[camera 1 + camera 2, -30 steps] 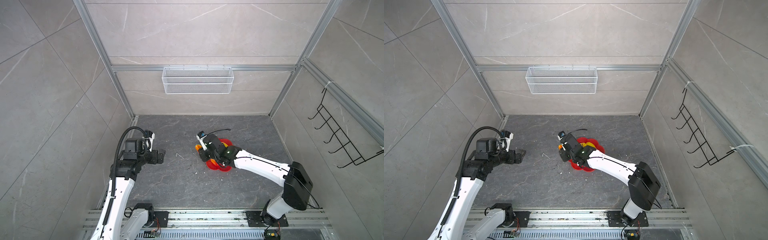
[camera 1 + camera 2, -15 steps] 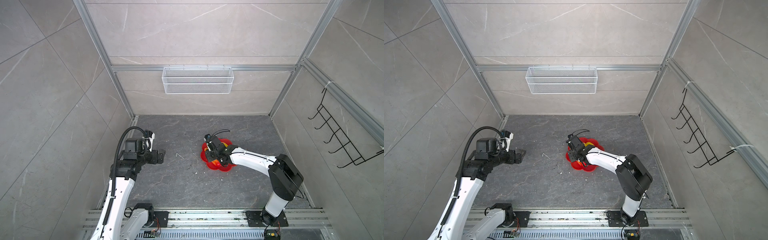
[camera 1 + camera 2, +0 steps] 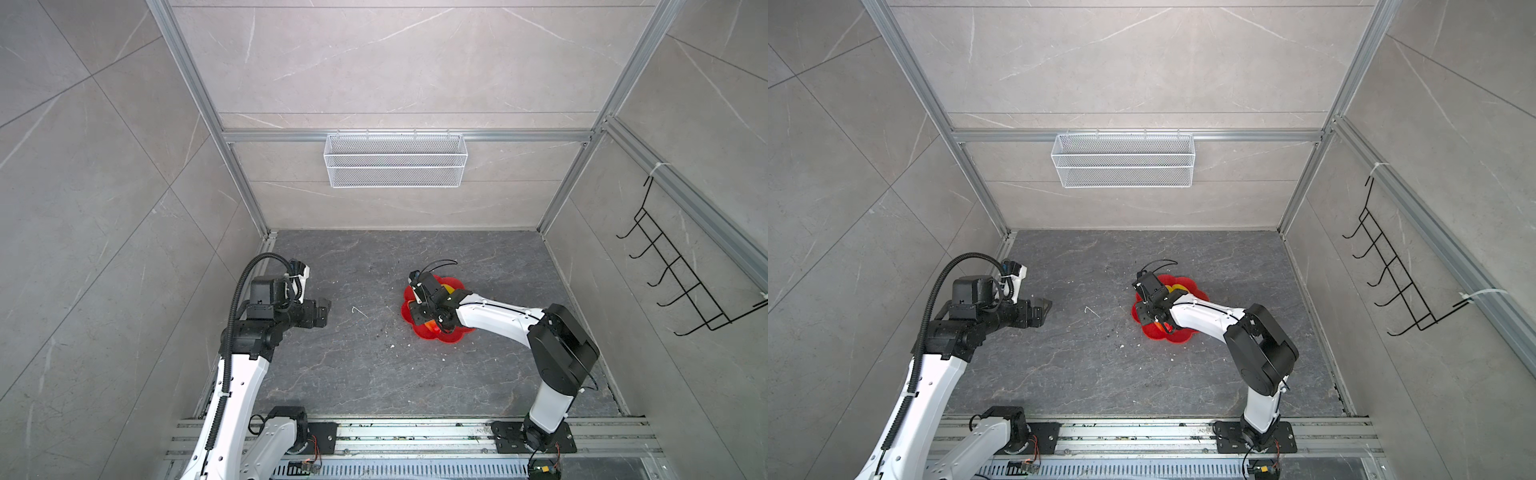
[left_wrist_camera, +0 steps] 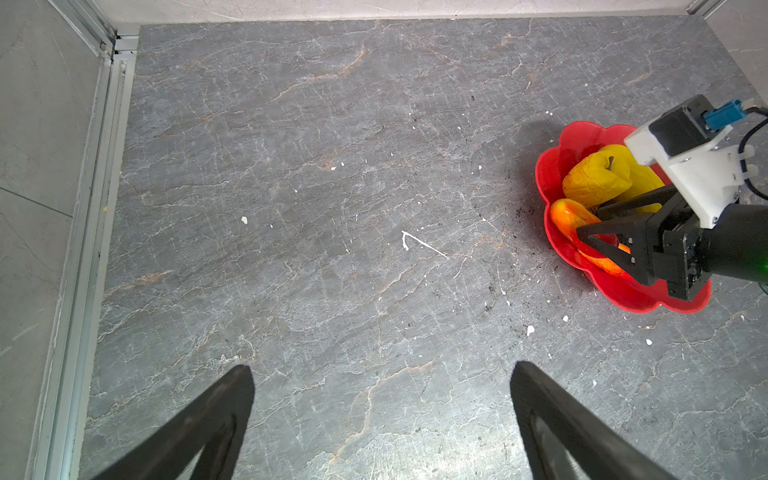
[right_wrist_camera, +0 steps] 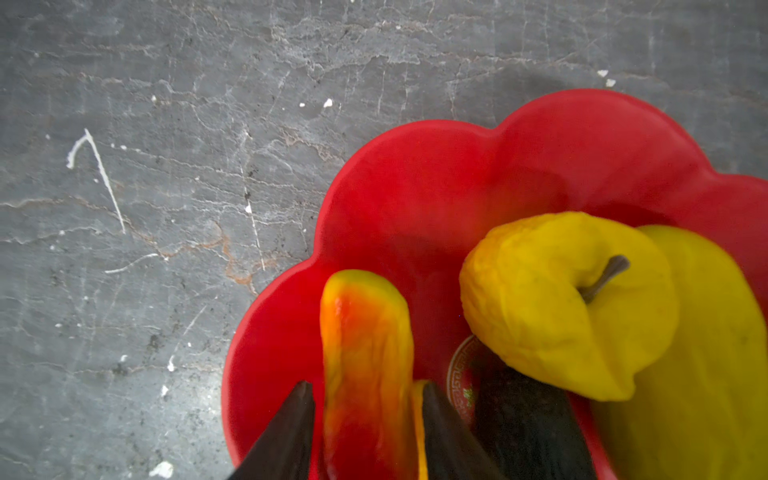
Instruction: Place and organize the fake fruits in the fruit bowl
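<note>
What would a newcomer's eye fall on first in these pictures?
The red flower-shaped bowl glows on the grey floor, right of centre in both top views. In it lie a stemmed yellow fruit and a red-orange fruit, the latter between the fingers of the right gripper.

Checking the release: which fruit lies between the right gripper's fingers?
The red-orange tapered fruit nearest the bowl rim, flanked by the right gripper. The round yellow fruit, long yellow fruit and black fruit lie outside its fingers.

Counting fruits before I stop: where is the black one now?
In the right wrist view the black fruit lies in the red bowl, tucked partly under the round yellow fruit.
</note>
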Available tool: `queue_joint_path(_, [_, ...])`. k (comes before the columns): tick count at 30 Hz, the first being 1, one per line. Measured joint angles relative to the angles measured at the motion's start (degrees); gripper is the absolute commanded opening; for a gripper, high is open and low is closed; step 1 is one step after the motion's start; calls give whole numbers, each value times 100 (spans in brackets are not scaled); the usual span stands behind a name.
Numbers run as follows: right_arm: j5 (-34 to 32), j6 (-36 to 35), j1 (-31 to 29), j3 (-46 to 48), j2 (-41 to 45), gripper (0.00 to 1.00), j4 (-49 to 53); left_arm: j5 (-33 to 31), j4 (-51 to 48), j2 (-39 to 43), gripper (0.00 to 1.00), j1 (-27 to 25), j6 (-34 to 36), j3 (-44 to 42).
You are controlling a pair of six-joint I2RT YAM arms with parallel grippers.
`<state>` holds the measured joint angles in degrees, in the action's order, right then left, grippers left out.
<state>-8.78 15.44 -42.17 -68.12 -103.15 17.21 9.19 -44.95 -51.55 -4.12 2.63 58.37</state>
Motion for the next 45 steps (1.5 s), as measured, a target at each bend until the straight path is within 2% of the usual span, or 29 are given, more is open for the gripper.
queue_joint_path(2, [-24, -39, 0, -50, 61, 84, 39, -2, 2, 0, 100, 0, 0, 0])
queue_joint_path(4, [-98, -160, 4, -57, 286, 100, 146, 0, 2, 0, 100, 0, 2, 0])
queue_joint_path(7, [-262, -468, 70, -50, 997, 100, 295, 9, 4, -9, 100, 0, 4, 0])
queue_joint_path(10, [-363, -737, 398, 11, 2061, 100, 260, -11, 11, -68, 100, 0, 39, 17])
queue_joint_path(13, [-234, -844, 1222, 334, 3204, 100, -11, -179, 146, -146, 100, 0, 9, 85])
queue_joint_path(15, [22, -831, 2063, 822, 3934, 100, -385, -345, 385, -142, 100, 0, -105, 92])
queue_joint_path(19, [597, -535, 3438, 1897, 4629, 100, -981, -813, 1379, 151, 100, 0, -387, -269])
queue_joint_path(21, [688, -385, 3823, 2343, 4629, 100, -1226, -1128, 2044, 435, 100, 0, -483, -826])
queue_joint_path(24, [544, -251, 3969, 3095, 4551, 100, -1615, -1641, 3246, 616, 100, 0, -520, -1917])
queue_joint_path(27, [199, -210, 3967, 3729, 4402, 100, -2190, -1998, 4328, 238, 100, 0, -520, -2809])
queue_joint_path(30, [-273, -229, 3969, 4181, 3993, 100, -2964, -2177, 5143, -428, 100, 0, -520, -3335])
queue_joint_path(36, [-835, -415, 3967, 4697, 2983, 100, -4389, -2400, 6625, -1449, 100, 0, -396, -3611])
queue_joint_path(42, [-859, -649, 3954, 4559, 2120, 100, -5337, -2417, 7750, -2332, 100, 46, -240, -3659])
queue_joint_path(45, [-841, -761, 3847, 4548, 1961, 100, -5552, -2406, 8336, -2981, 100, 83, -205, -3681])
